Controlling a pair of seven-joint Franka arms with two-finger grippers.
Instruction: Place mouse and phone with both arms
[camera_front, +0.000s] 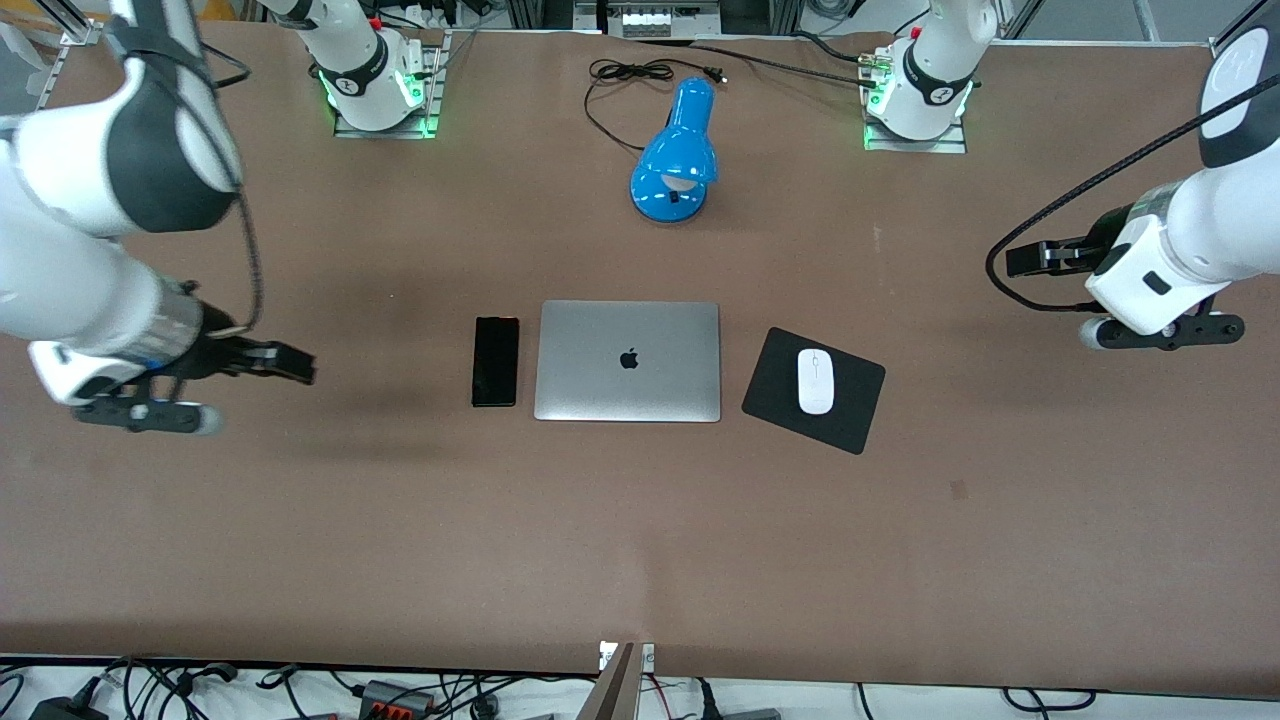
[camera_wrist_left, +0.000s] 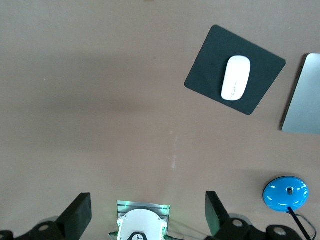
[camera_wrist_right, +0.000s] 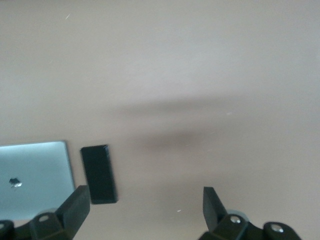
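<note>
We see the mouse (camera_front: 815, 381) centred on its pad (camera_front: 813, 390), the phone (camera_front: 495, 361) just beside the laptop (camera_front: 628, 361): both seem placed. Left end effector (camera_wrist_left: 147, 214) and right end effector (camera_wrist_right: 146, 206) hover apart over bare desk (camera_front: 640, 540), empty.

**A:** What's on my right wrist cam?

**B:** I see the right gripper (camera_wrist_right: 145, 210) with fingers (camera_wrist_right: 77, 202) spread wide, nothing between them, over bare brown table (camera_wrist_right: 200, 75).

**A:** Objects?

**B:** The phone (camera_wrist_right: 98, 173) lies flat, just beside the silver laptop (camera_wrist_right: 32, 175), lid closed. A narrow gap separates them.
</note>
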